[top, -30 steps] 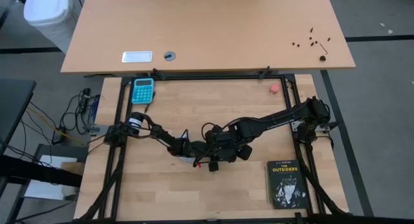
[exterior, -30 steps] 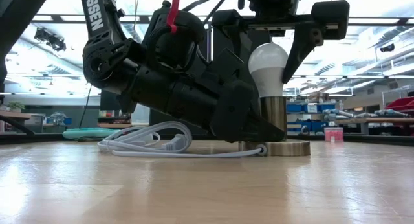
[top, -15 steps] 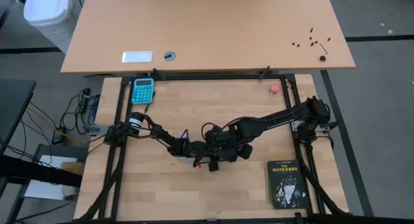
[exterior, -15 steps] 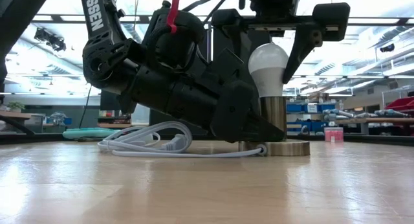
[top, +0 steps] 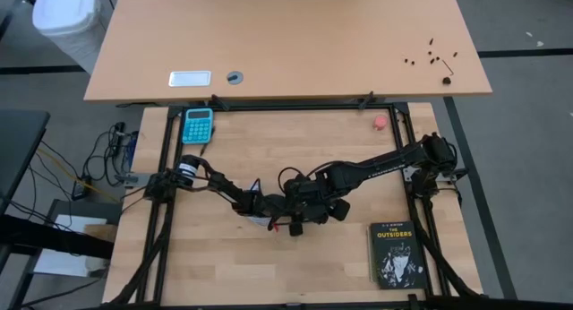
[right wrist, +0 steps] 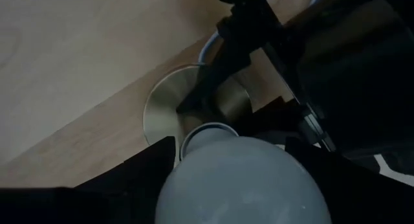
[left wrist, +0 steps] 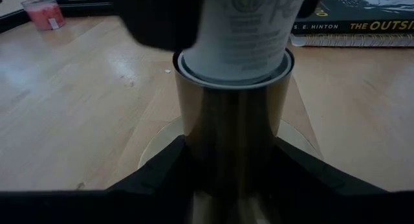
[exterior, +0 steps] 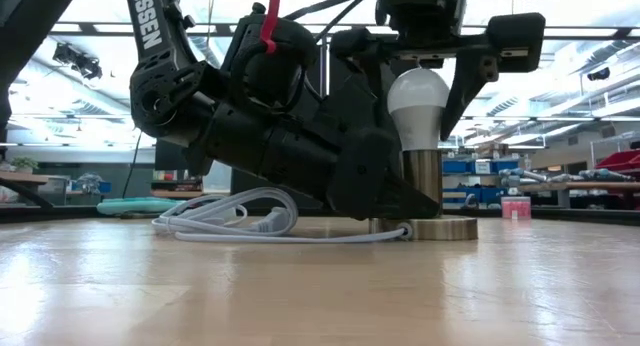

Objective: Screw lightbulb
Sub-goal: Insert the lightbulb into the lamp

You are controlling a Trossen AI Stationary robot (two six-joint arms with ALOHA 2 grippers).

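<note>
While the left gripper (exterior: 400,201) lies low on the table and clamps the metal socket (exterior: 423,181) between its fingers (left wrist: 162,166), the socket cannot turn or slide, and I think this is the reason for that hold. The socket stands on its round base plate (exterior: 440,229), near the middle of the table (top: 269,270), with the white cord (exterior: 225,218) coiled beside it.

The lightbulb (exterior: 418,106) sits upright in the top of the socket. Its long axis is vertical: the round white head points up and the narrow base goes down into the metal sleeve. In the left wrist view the lower part of the bulb, with printed text, fills the mouth of the socket. How deep the thread is already in, I cannot tell.

The right gripper (exterior: 418,71) comes from straight above, so that its wrist is in line with the bulb's axis; this fits a twisting move. Its two fingers hang on both sides of the round head. In the low view one finger (exterior: 468,76) stands a little away from the glass, so the fingers are at a middle width around the bulb, and I judge they are not gripping it firmly at this moment.

The black book (top: 394,254) and the blue calculator (top: 198,124) lie well apart from the work.
</note>
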